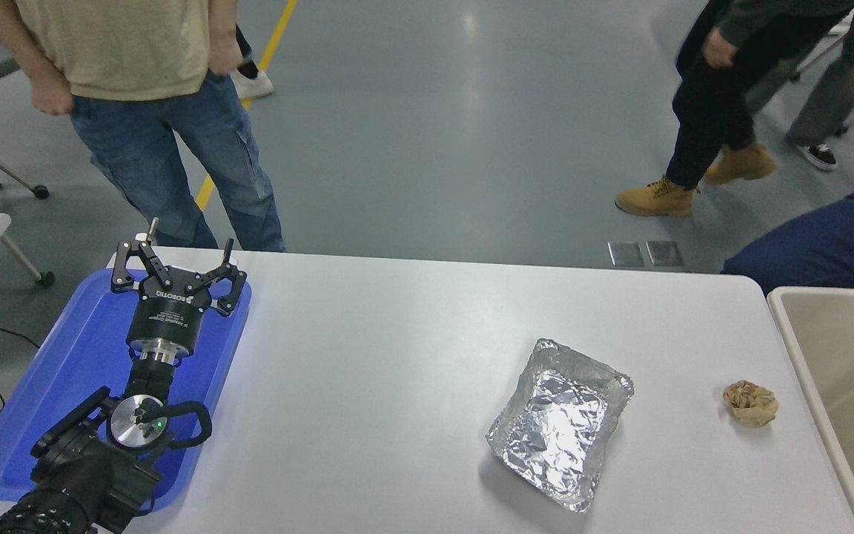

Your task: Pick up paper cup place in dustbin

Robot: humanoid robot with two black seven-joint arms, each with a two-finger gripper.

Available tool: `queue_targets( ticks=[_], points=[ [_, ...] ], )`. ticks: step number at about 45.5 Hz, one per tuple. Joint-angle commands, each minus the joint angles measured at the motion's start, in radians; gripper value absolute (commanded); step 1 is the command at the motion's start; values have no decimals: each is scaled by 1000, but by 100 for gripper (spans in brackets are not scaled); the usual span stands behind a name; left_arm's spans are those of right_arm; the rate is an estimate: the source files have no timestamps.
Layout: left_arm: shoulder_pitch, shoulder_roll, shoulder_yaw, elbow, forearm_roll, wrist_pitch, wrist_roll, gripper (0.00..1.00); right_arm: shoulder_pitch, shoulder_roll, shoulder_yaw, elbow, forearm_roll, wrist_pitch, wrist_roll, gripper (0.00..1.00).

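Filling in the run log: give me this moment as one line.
left claw: open, over blue tray | right arm: out of view | cup: not visible | bin: right edge | table: foil tray, paper ball

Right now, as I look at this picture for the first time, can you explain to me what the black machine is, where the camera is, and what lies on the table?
The camera sits high on a robot and looks down over a white table. The black machine at lower left is the robot's left arm; its pincer is open, empty, and hangs over a blue tray. The right arm is not in view. On the table lie a crinkled foil tray and a crumpled brown paper ball. The beige dustbin stands at the right edge. No paper cup shows. People stand beyond the table.
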Motion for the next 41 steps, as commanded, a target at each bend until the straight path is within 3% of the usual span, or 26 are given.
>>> queue_targets(
  ticks=[1,12,22,29,41],
  points=[
    [0,0,0,-1,0,0,0,100,-296,206,46,-337,182,-226,15,0],
    [0,0,0,-1,0,0,0,100,-468,388,70,-577,429,-282,6,0],
    [-1,0,0,1,0,0,0,100,-539,445,79,-583,547,-370,-27,0],
    [0,0,0,1,0,0,0,100,-572,487,79,-582,711,-381,-59,0],
    [0,0,0,-1,0,0,-2,100,-605,520,130,-580,831,-422,-60,0]
  ],
)
